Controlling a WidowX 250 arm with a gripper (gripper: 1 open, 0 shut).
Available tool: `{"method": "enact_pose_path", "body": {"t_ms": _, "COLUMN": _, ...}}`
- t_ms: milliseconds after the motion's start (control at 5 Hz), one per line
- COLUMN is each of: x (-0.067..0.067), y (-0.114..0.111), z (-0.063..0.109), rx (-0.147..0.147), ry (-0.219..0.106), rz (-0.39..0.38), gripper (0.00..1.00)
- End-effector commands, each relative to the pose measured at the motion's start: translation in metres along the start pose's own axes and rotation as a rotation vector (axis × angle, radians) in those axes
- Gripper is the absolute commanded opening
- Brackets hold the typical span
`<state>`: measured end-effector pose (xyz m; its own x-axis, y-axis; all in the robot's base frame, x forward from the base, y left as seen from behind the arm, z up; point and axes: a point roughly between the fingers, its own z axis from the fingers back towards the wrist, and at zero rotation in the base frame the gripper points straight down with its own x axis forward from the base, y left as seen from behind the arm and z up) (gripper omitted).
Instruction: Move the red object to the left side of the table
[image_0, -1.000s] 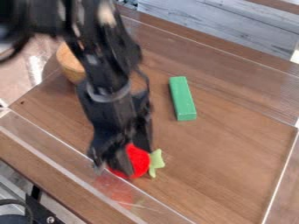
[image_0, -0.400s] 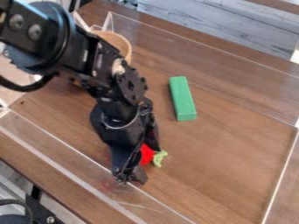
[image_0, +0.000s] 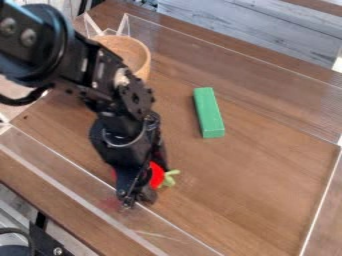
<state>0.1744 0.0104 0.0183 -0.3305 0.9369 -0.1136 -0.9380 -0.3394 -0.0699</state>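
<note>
The red object (image_0: 159, 176) lies on the table (image_0: 267, 180) near the front acrylic wall, with its pale green leaf (image_0: 173, 179) sticking out to the right. My gripper (image_0: 142, 187) points straight down over it, low on the tabletop. Its dark fingers stand on either side of the red object and hide most of it. The picture is too dark and blurred there to tell whether the fingers press on the fruit.
A green rectangular block (image_0: 207, 112) lies to the right, behind the gripper. A wooden bowl (image_0: 123, 53) stands at the back left, partly behind the arm. Low clear acrylic walls (image_0: 74, 175) edge the table close in front of the gripper.
The gripper has sunk onto the tabletop, shifted slightly left and rolled about its axis. Its fingers now straddle the red object more closely, and less of the fruit shows.
</note>
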Motion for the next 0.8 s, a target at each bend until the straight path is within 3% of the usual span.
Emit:
{"method": "enact_pose_path", "body": {"t_ms": 0, "x": -0.008, "y": 0.001, "z": 0.003, "rx": 0.001, "ry": -0.004, "rz": -0.024, "gripper": 0.0}}
{"method": "enact_pose_path", "body": {"t_ms": 200, "x": -0.019, "y": 0.003, "z": 0.003, "rx": 0.017, "ry": -0.008, "rz": -0.063, "gripper": 0.0}}
{"method": "enact_pose_path", "body": {"t_ms": 600, "x": -0.024, "y": 0.003, "z": 0.001, "rx": 0.047, "ry": -0.022, "rz": -0.074, "gripper": 0.0}}
